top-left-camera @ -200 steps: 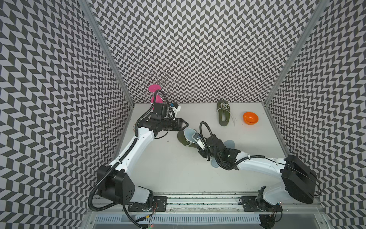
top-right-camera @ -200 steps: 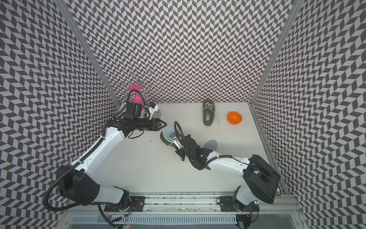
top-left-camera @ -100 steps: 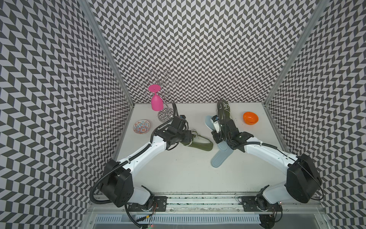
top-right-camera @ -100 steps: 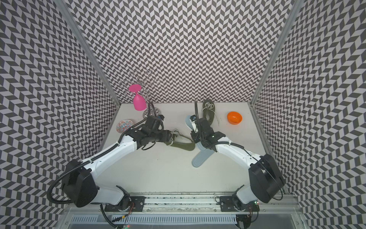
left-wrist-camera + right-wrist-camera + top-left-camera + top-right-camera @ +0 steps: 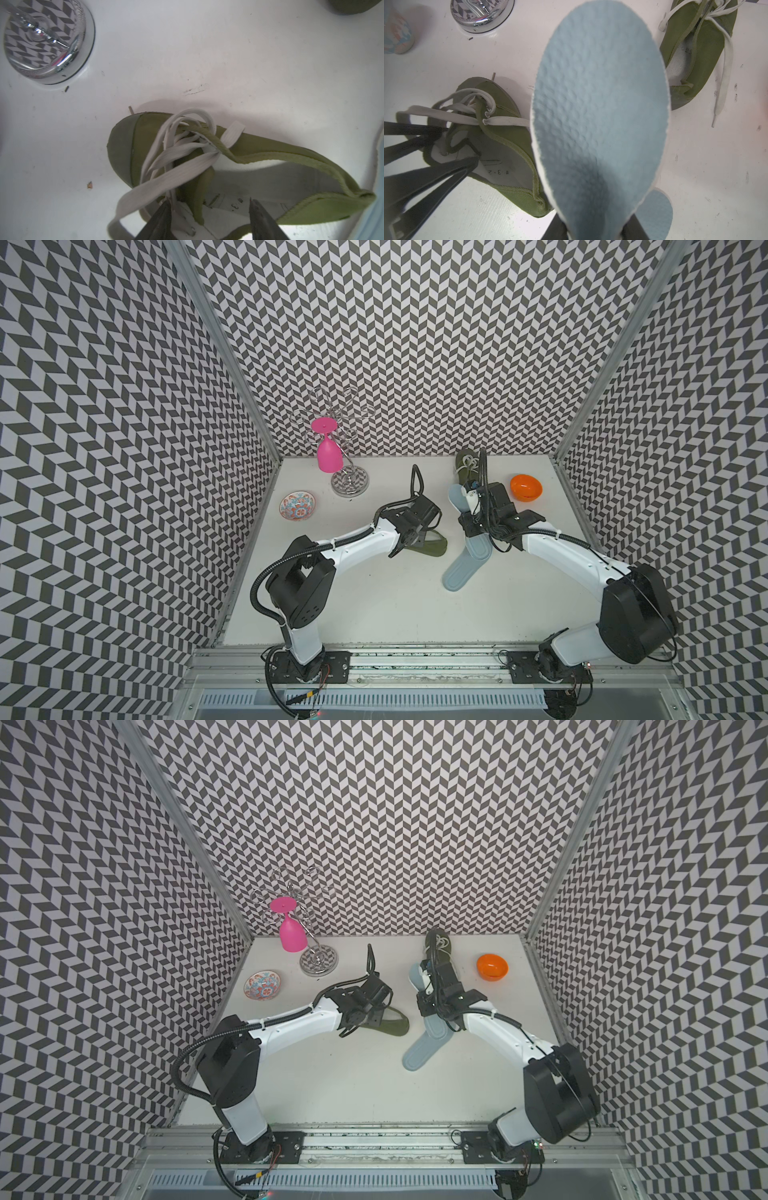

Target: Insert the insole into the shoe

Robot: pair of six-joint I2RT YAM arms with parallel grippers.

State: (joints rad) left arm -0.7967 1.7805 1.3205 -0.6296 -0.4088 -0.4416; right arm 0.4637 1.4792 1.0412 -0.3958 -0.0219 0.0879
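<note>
An olive green shoe [image 5: 434, 548] [image 5: 397, 1028] lies mid-table with loose white laces, and its pale lining shows in the left wrist view [image 5: 270, 145]. My left gripper [image 5: 417, 537] [image 5: 370, 1018] [image 5: 208, 201] is open. One finger rests inside the shoe's opening and the other by the laces, with the tongue between them, unpinched. To the right, my right gripper [image 5: 471, 518] [image 5: 428, 1002] [image 5: 593, 224] is shut on a light blue insole [image 5: 456, 494] [image 5: 598, 108]. The insole is held above the table, its front pointing toward the back wall beside the shoe [image 5: 508, 133].
A second blue insole [image 5: 457, 576] [image 5: 417, 1054] lies on the table under the right arm. Another olive shoe [image 5: 463, 464] [image 5: 699, 52] sits at the back wall, with an orange bowl [image 5: 525, 487] to its right. At back left stand a wire rack [image 5: 350, 482] holding a pink glass [image 5: 328, 452], and a patterned bowl [image 5: 297, 506].
My left gripper came from beside the rack to the shoe and its jaws spread wider. My right gripper moved from beside the shoe toward the back right and now holds the insole.
</note>
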